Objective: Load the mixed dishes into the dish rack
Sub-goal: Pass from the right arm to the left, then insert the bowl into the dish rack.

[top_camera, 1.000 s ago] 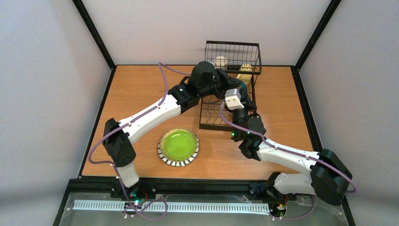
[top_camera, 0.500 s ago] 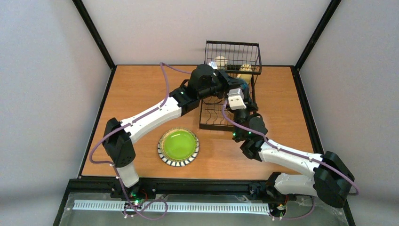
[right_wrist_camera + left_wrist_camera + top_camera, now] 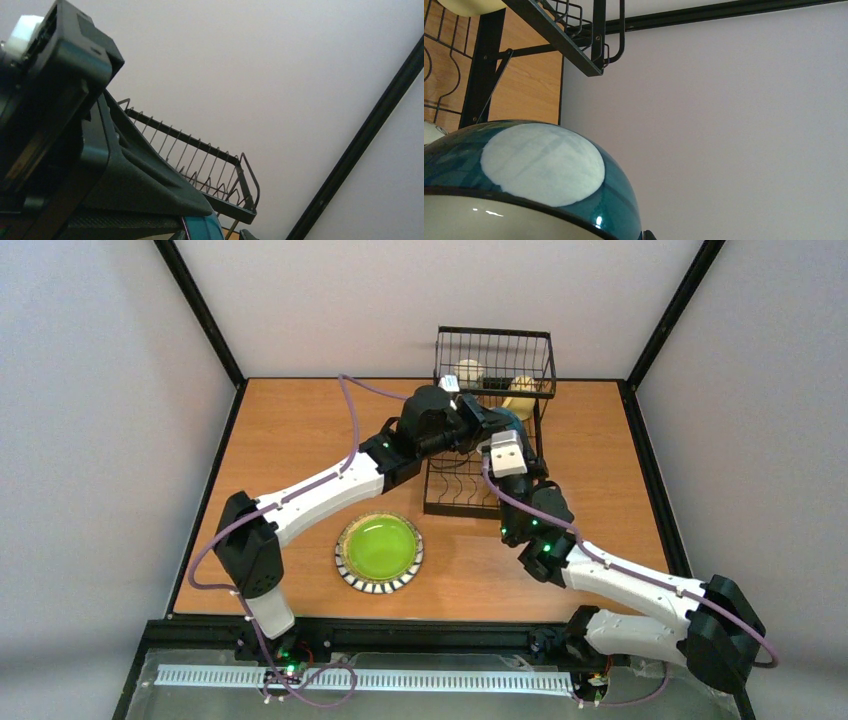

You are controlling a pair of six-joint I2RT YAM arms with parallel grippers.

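Seen from above, the two arms converge over the one dish rack (image 3: 455, 502). Their black housings bury the spot where the left gripper (image 3: 482, 426) and right gripper (image 3: 504, 434) meet, so no fingers can be made out, and I cannot tell whether either claw is clenched or released. One lime-green plate (image 3: 379, 552) lies flat on the table (image 3: 290, 430), apart from the rack and nearer the arm bases. Two cream pieces sit in the lower tier: a cream mug (image 3: 468, 371) and a second cream dish (image 3: 521, 392) half hidden by wires. In the left wrist view, one teal-banded cup (image 3: 541, 162) fills the lower left. Its pale round spot faces the lens and its cream inside is cut off by the bottom edge. It sits near a corner of the raised basket and covers the fingers. A cream curve is clipped by the top-left corner. In the right wrist view, the left gripper's housing blocks the left half. Only a teal sliver of the cup shows at the bottom edge, with the basket wires behind it against the wall (image 3: 280, 65).
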